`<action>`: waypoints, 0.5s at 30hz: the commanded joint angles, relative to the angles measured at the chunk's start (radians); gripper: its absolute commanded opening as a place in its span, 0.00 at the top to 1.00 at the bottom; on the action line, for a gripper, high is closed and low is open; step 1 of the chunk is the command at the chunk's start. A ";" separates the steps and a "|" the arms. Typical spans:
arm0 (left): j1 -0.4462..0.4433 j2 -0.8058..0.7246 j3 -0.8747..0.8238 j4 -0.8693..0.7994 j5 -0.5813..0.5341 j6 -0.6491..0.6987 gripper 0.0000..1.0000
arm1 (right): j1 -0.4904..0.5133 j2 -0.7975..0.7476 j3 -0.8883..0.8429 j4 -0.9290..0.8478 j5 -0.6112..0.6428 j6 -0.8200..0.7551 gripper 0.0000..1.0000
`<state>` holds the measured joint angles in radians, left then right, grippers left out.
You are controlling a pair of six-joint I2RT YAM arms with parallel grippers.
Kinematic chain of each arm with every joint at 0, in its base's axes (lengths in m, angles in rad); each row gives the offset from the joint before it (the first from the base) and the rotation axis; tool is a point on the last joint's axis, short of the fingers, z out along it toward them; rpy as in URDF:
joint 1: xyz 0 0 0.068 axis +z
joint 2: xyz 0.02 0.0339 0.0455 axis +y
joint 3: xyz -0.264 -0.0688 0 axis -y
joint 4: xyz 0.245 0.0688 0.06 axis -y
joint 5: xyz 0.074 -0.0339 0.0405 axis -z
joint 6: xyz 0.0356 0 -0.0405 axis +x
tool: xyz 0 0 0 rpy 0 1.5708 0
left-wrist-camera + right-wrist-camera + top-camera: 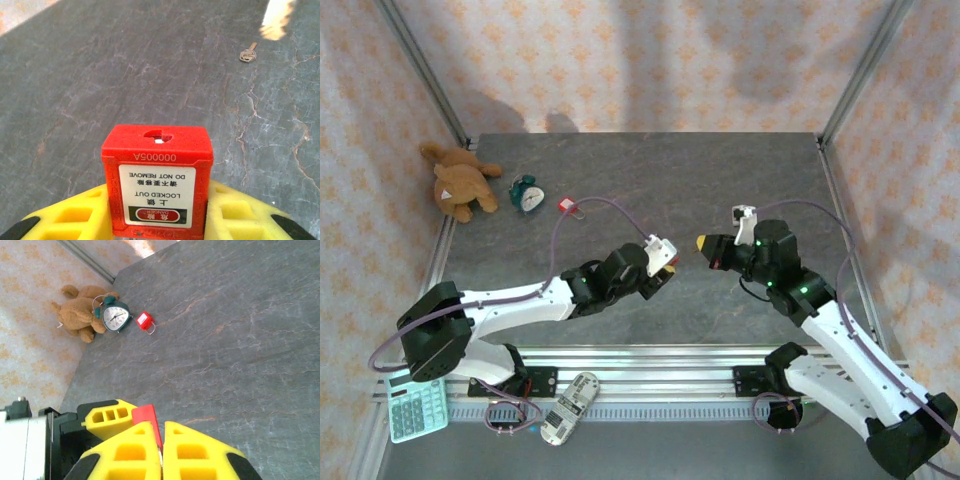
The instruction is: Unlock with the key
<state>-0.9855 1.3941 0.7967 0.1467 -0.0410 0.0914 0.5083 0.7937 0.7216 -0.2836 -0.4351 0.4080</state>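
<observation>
A red padlock [157,150] with a white "LOCKED OUT" label sits between the yellow fingers [75,215] of my left gripper [157,200], keyhole end facing away from the wrist. From above, that gripper [665,262] and padlock [672,264] are at mid-table. My right gripper [703,242] is just right of it with its fingers pressed together. In the right wrist view it [161,427] points at the padlock's red edge [146,414]. A thin pale sliver in its slit is too small to identify. A small brass key [247,52] appears to lie on the tabletop beyond the padlock.
At the back left of the dark stone table [720,180] are a second red padlock [567,205], a teal alarm clock [528,194] and a brown teddy bear [460,182]. A calculator [415,407] and a remote [570,406] lie by the arm bases. Metal posts frame the table.
</observation>
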 commanded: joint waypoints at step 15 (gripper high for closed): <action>-0.036 -0.026 -0.061 0.213 -0.066 0.115 0.64 | 0.052 0.032 0.024 0.071 0.018 0.006 0.94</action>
<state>-1.0130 1.3933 0.7151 0.3283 -0.1089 0.1864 0.5514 0.8238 0.7311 -0.2504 -0.4255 0.4080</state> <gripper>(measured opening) 0.371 0.063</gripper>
